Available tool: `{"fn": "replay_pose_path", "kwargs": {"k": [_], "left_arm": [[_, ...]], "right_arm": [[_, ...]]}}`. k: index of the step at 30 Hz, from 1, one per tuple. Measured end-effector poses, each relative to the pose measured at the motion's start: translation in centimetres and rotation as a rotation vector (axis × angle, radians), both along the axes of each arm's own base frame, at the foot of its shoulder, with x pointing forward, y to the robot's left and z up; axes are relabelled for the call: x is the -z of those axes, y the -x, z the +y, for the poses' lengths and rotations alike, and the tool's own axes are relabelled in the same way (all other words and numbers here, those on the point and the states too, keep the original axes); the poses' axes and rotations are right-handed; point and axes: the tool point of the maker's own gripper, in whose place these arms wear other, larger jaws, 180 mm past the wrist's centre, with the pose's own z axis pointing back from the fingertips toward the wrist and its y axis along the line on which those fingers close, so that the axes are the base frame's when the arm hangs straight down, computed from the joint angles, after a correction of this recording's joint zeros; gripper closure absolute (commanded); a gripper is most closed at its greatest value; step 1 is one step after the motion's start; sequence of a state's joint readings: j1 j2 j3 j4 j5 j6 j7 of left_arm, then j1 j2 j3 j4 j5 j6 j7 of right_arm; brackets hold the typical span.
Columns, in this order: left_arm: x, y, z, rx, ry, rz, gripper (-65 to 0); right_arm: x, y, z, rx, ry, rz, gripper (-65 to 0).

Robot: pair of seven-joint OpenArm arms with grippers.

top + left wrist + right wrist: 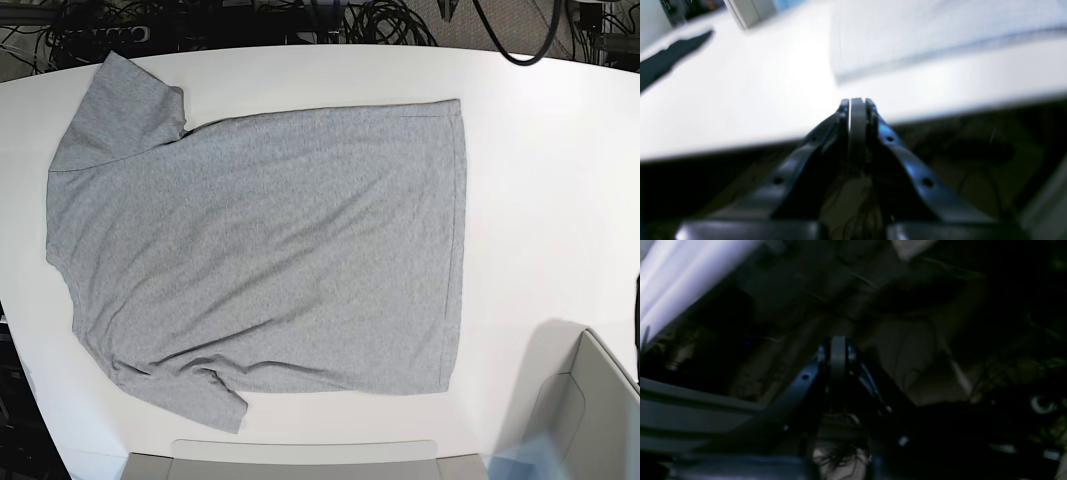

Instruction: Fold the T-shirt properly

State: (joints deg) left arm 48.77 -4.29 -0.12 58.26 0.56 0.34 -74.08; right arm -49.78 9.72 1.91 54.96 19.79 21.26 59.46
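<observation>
The heather-grey T-shirt lies flat on the white table, plain side up, with its sleeves at the left and its hem at the right. No lettering shows. Only the tips of my left gripper show in the base view, at the top edge. In the blurred left wrist view my left gripper is shut and empty, at the table's near edge. The T-shirt's hem edge lies beyond it to the upper right, apart from it. In the dark right wrist view my right gripper is shut and empty, off the table, with only the table's edge at the upper left.
A grey box-like part stands at the table's bottom right and a flat grey part at the bottom edge. Black cables lie behind the table. A dark flat shape lies at the left in the left wrist view.
</observation>
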Motion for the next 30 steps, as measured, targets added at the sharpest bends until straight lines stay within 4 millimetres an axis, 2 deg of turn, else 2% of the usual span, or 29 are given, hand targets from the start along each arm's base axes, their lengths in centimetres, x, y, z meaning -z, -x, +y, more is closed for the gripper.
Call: {"fn": "replay_pose_path", "kwargs": {"k": [3, 8, 10, 12, 16, 19, 24, 28, 30], "left_arm": [[-1.7, -1.7, 0.2, -0.003, -0.005, -0.044, -5.5], [-2.9, -4.4, 0.3, -0.012, -0.004, -0.042, -5.7], [-4.2, -5.6, 0.3, -0.012, -0.006, -0.075, -5.7], [-4.5, -6.6, 0.4, -0.019, -0.006, -0.066, -5.7], [-4.3, -7.3, 0.4, -0.026, -0.002, -0.031, -5.7], [-4.0, -7.4, 0.5, -0.03, -0.002, -0.017, -5.7], [-3.4, -7.4, 0.4, -0.033, 0.002, 0.014, -5.7], [-3.2, -7.7, 0.5, -0.035, 0.003, 0.021, -5.7], [-3.1, -8.0, 0.5, -0.035, 0.005, 0.019, -5.7]], "right_arm": [[-3.0, -2.6, -1.6, 0.053, -0.003, -0.059, -0.3], [-7.4, -6.9, -4.2, 0.086, 0.007, -0.127, -0.8], [-9.6, -8.1, -4.9, 0.063, 0.022, -0.158, -4.2], [-10.7, -9.2, -5.5, 0.046, 0.035, -0.141, -11.3], [-11.7, -10.7, -6.4, 0.035, 0.01, -0.088, -27.7], [-11.9, -10.9, -8.3, 0.046, 0.0, -0.036, -34.6], [-12.6, -12.0, -9.3, -0.023, -0.127, -0.022, -35.3], [-10.1, -11.8, -11.4, -0.032, -0.105, 0.086, -35.3], [-9.8, -12.0, -12.5, -0.008, -0.1, 0.081, -35.3]]}}
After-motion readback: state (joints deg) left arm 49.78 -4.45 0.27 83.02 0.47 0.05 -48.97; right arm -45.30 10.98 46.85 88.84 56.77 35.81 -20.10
